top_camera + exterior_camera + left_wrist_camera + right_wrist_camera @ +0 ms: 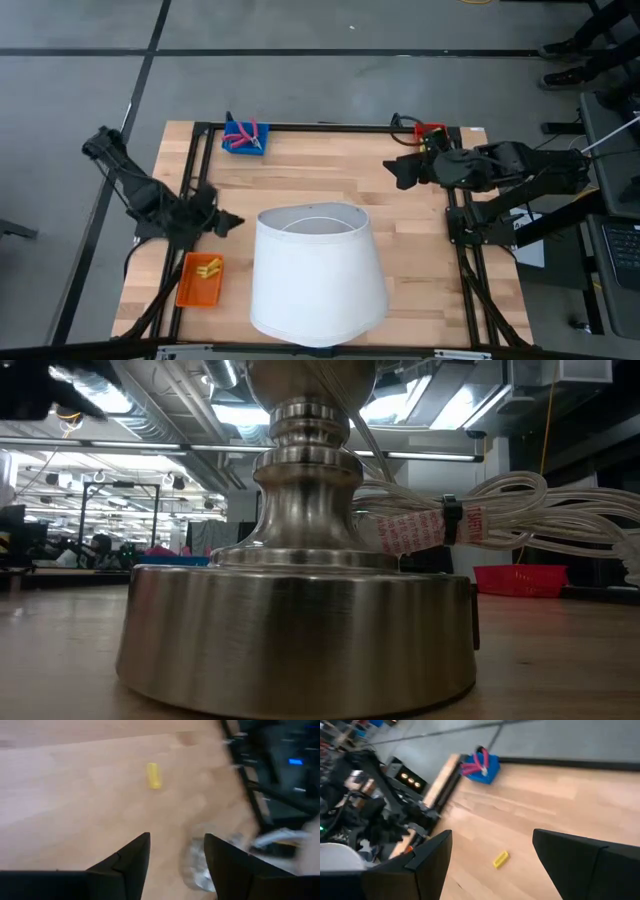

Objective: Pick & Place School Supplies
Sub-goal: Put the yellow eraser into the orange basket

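A small yellow stick-like piece (154,775) lies flat on the wooden table, apart from both grippers; the right wrist view shows the same piece (501,859). Several more yellow pieces (209,267) lie in the orange tray (186,293) at the near left. A pink-handled scissor-like tool (243,133) lies in the blue tray (236,149) at the far left. My left gripper (176,837) is open and holds nothing, hovering at the table's left side (232,222). My right gripper (492,832) is wide open with nothing in it, raised over the far right (392,172).
A large white lampshade (318,272) stands over the table's near middle and hides the wood under it. Its metal lamp base (300,630) and bundled white cord (500,520) fill the low view. A red tray (432,131) sits at the far right corner.
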Motion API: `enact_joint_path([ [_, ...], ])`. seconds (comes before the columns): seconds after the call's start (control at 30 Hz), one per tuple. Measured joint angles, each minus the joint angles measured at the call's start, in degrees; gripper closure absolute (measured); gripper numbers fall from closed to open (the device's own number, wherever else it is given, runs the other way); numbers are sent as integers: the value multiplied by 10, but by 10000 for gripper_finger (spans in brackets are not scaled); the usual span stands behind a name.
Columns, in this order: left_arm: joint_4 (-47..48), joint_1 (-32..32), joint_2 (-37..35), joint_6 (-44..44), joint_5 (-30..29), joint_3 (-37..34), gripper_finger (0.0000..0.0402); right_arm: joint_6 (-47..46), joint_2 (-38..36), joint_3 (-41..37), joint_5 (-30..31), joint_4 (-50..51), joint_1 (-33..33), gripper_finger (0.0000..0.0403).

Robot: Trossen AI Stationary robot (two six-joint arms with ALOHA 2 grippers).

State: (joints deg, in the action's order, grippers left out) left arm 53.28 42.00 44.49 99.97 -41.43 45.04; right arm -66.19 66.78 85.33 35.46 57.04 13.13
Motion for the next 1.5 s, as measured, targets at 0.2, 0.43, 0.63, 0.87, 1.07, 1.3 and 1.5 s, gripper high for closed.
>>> enact_joint_path([
  [0.2, 12, -163, 30, -53, 115, 0, 227, -48, -1, -28, -14, 5, 7, 120],
  [0.43, -79, -307, 129, -203, 195, 0, 207, -54, -1, -29, 15, -43, 26, 120],
  [0.63, -177, -396, 211, -306, 259, 0, 202, -69, -5, -29, 31, -63, 44, 120],
  [0.87, -301, -438, 317, -415, 344, 0, 214, -84, -5, -29, 56, -78, 66, 120],
  [1.07, -433, -452, 392, -502, 439, 0, 216, -104, -5, -29, 61, -79, 81, 120],
  [1.3, -510, -488, 452, -516, 489, 0, 217, -117, -6, -29, 61, -91, 90, 120],
  [1.5, -531, -504, 496, -520, 518, 0, 217, -118, -5, -29, 62, -102, 93, 120],
])
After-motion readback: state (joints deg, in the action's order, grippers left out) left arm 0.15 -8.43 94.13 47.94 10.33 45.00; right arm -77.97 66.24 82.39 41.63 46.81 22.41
